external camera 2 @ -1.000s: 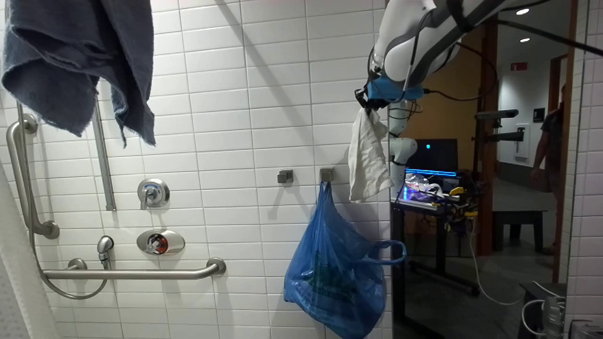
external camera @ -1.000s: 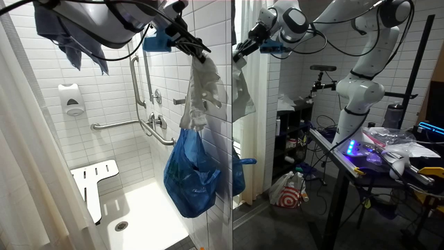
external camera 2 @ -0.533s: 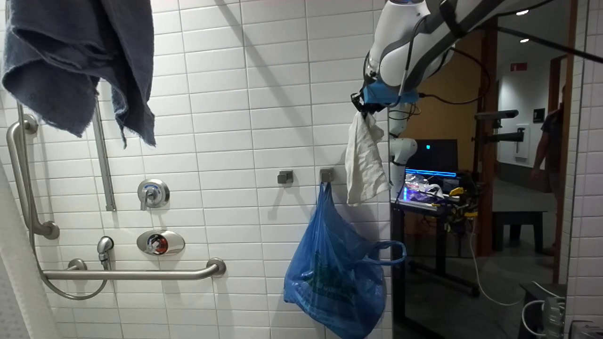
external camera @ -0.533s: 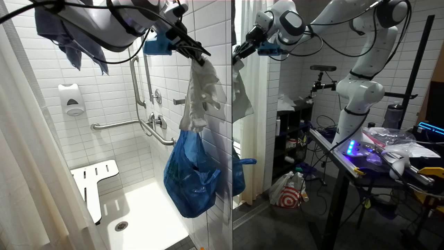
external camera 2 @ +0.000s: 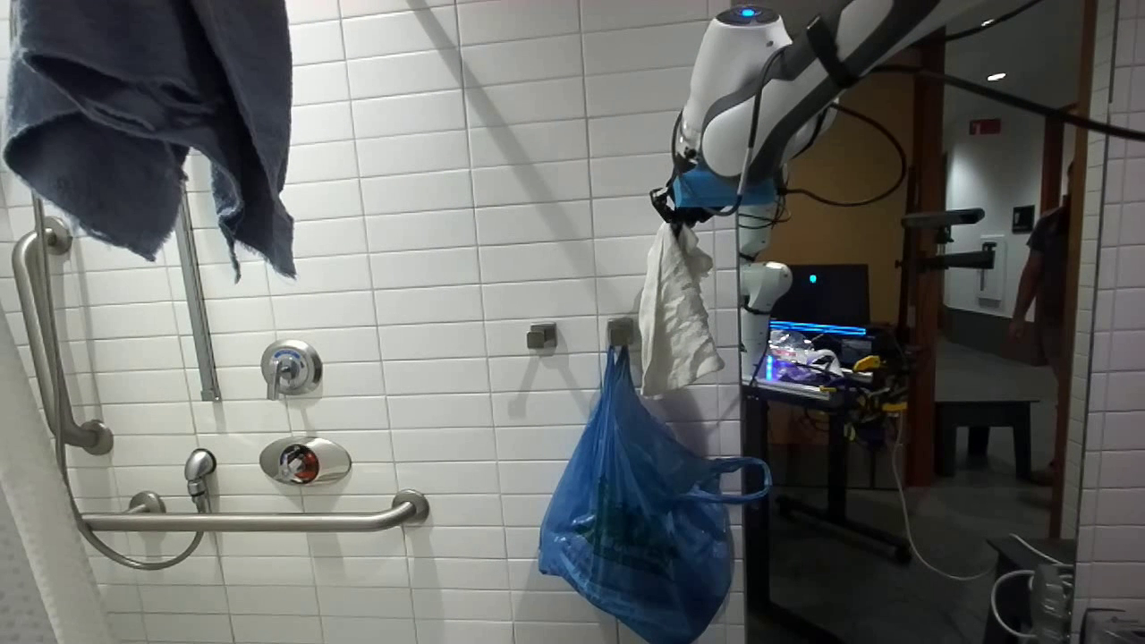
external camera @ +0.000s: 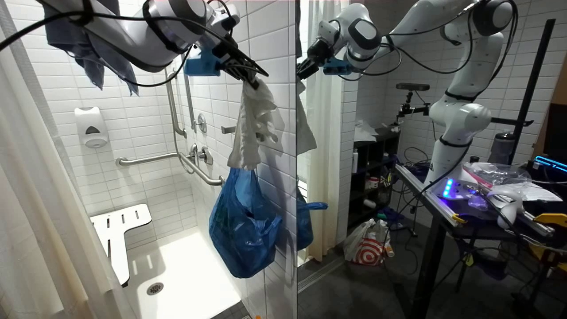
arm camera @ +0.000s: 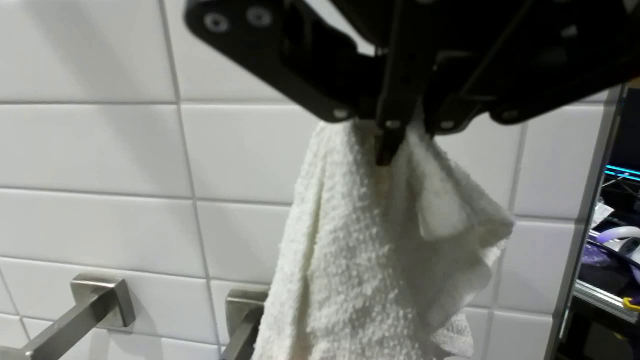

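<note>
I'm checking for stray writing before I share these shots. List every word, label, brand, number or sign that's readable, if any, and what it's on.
No words or numbers can be read.
White plastic bag: red bullseye logo, no readable letters.
Blue bag: dark print, too blurred to read.
Red sign: too small to read.
Shower knob: marks too small to read.
White cloth: no lettering shows.

In an exterior view, open room is running leftward from my gripper [external camera 2: 677,222] along the tiled wall [external camera 2: 528,197], above the far hook [external camera 2: 541,336]. Below, a blue bag [external camera 2: 640,528] on the near hook [external camera 2: 619,333] is obstructing the way down — and my white cloth [arm camera: 345,250] is partly hiding that hook in the wrist view. Rightward, a mirror [external camera 2: 854,228] is standing close.
</note>
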Action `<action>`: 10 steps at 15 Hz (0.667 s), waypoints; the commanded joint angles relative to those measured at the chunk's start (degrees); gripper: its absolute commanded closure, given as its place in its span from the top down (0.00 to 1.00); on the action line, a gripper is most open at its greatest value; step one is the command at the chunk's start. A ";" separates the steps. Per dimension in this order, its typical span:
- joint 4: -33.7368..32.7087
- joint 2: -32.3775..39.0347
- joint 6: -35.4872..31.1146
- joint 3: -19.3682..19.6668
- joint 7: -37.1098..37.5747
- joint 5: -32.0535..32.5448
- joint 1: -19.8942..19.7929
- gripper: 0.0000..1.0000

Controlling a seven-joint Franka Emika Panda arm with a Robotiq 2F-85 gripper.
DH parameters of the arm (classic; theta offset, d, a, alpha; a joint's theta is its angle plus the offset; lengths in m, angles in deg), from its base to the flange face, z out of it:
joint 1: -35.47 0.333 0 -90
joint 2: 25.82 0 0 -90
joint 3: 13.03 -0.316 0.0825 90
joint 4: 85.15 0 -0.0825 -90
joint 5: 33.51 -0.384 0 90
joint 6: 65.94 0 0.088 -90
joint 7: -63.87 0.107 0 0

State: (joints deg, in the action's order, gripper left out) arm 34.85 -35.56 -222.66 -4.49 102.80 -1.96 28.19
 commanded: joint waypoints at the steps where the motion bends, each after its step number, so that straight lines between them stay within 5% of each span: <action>1: -1.79 1.26 0.24 -0.52 0.72 1.40 -0.18 0.01; 10: -0.18 0.63 0.01 -0.02 0.00 -0.01 -0.05 0.06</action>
State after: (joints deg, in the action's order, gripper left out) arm 34.67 -34.93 -222.65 -4.51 102.80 -1.96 28.15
